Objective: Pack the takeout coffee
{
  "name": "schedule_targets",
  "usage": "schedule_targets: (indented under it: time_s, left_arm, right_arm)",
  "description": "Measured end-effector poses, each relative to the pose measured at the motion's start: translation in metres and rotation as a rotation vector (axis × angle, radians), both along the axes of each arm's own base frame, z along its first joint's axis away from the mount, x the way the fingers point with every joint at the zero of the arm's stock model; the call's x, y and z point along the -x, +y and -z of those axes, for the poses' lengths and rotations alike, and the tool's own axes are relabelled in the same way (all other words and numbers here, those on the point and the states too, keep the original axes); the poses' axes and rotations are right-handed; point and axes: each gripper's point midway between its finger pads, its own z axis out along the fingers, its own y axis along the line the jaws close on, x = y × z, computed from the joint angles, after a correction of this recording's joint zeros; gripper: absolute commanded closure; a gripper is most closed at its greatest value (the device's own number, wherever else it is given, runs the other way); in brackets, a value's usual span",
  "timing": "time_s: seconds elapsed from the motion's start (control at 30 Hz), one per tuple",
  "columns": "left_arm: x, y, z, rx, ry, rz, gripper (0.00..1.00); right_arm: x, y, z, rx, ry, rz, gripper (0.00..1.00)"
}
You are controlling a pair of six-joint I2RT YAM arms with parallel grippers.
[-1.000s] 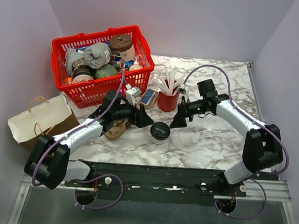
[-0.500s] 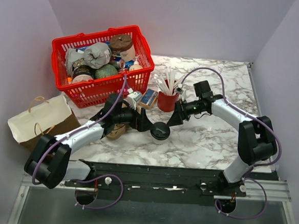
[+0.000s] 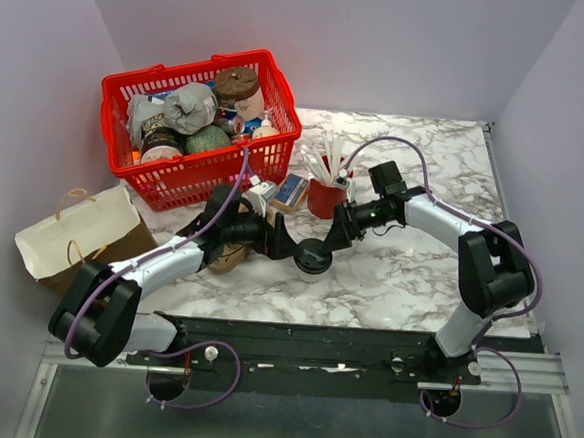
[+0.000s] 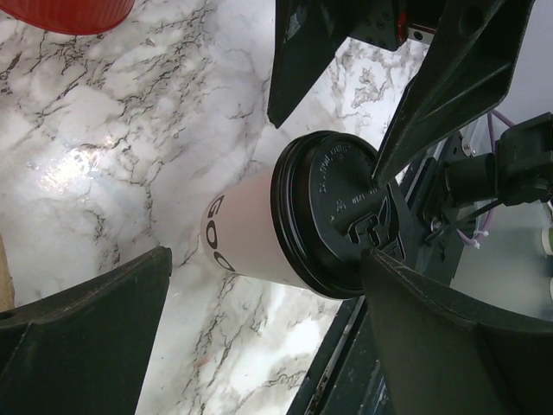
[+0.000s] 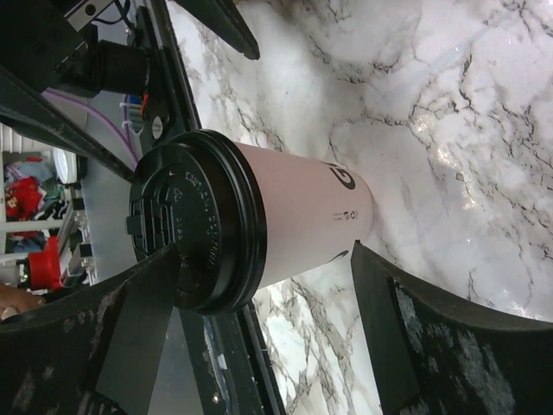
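My marble desk point(image 3: 408, 277) carries the takeout coffee point(image 3: 312, 257) upright near its middle, a red cup point(image 3: 325, 199) of cutlery point(image 3: 325, 165) behind it, and a red basket point(image 3: 174, 183) at far left.

Black letters "GO" on the takeout coffee point(image 4: 246, 238) (rest hidden); lid point(image 4: 333, 216) embossing unreadable.

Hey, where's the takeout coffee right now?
In the top view the takeout coffee stands upright on the marble table, centre front, between the left gripper and the right gripper, just in front of the red cup.
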Motion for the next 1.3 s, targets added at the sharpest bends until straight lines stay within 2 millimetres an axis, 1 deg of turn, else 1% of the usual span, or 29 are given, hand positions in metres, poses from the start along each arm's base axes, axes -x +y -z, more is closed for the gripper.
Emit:
schedule_targets:
  time_s: [0.13,0.33,0.57,0.8,1.0,1.3]
  left_arm:
    - [0.001,0.001,0.003,-0.008,0.011,-0.003,0.02]
    - [0.002,0.002,0.005,-0.012,0.019,-0.004,0.02]
    - [0.001,0.003,0.006,-0.014,0.027,-0.018,0.04]
    - [-0.008,0.005,0.011,-0.002,0.068,-0.061,0.07]
    - [-0.013,0.001,0.017,0.032,0.134,-0.059,0.08]
    - [-0.024,-0.002,0.026,0.071,0.225,-0.059,0.12]
  right_arm:
    - [0.001,0.001,0.005,0.009,0.014,-0.001,0.13]
    - [0.003,0.003,0.006,0.011,0.018,-0.008,0.13]
    - [0.0,0.007,0.007,0.012,0.022,-0.012,0.14]
    - [0.0,0.007,0.01,0.014,0.033,-0.012,0.16]
    - [0.0,0.008,0.011,0.008,0.04,-0.017,0.18]
    - [-0.001,0.017,0.01,-0.077,0.047,-0.06,0.19]
